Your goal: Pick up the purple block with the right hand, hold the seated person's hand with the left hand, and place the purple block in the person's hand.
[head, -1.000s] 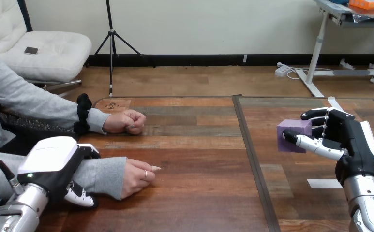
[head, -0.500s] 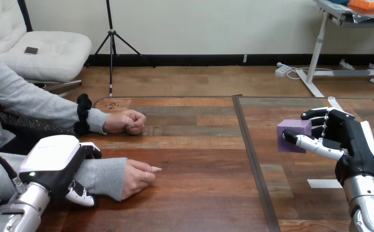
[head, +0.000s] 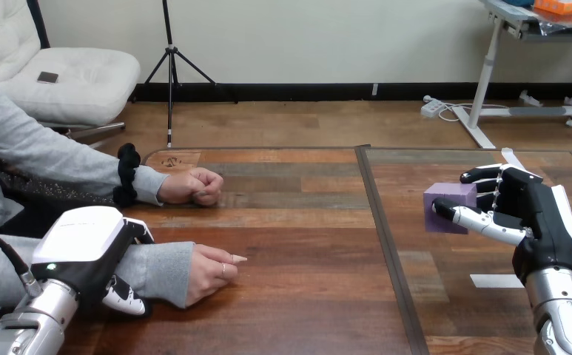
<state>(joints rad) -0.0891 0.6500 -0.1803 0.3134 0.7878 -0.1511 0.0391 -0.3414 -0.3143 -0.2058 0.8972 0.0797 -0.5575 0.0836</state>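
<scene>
A purple block point(head: 447, 201) is held up above the right of the table, and my right hand point(head: 525, 211) is shut on it, thumb across its front and fingers behind. At the lower left my left hand point(head: 90, 251) lies over the grey-sleeved forearm point(head: 160, 268) of the person's nearer arm, fingers curled down round it. That arm's hand point(head: 210, 271) rests palm down on the wood, just past my fingers. The person's other hand point(head: 192, 185) is a fist farther back on the table.
A dark seam point(head: 383, 237) runs front to back through the table between the block and the person's hands. White tape strips point(head: 493, 280) lie at the right near my right forearm. Bare wood point(head: 305, 251) spans the middle.
My left hand has edged slightly to the right along the person's forearm. The right hand and the block have stayed put.
</scene>
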